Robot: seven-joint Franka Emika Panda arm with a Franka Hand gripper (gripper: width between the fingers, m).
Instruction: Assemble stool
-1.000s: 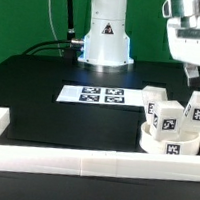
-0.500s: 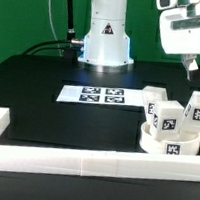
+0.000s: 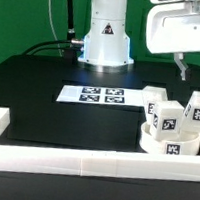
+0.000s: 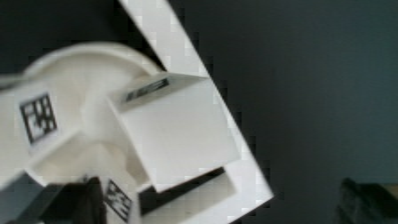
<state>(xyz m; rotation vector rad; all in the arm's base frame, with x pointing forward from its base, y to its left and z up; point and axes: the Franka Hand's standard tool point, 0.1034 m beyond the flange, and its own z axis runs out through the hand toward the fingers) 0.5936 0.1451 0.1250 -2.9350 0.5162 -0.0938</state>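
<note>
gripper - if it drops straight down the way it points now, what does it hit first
Probably one of the stool's legs: the open gripper hangs above the legs. Depth is unclear, so it might instead meet the table.

one round seat (image 3: 168, 147), three tagged legs (image 3: 169, 118), one marker board (image 3: 92, 94)

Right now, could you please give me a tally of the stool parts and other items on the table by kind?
Round seat: 1
Legs standing on the seat: 3
Marker board: 1
Border rail: 1
Total: 6
</note>
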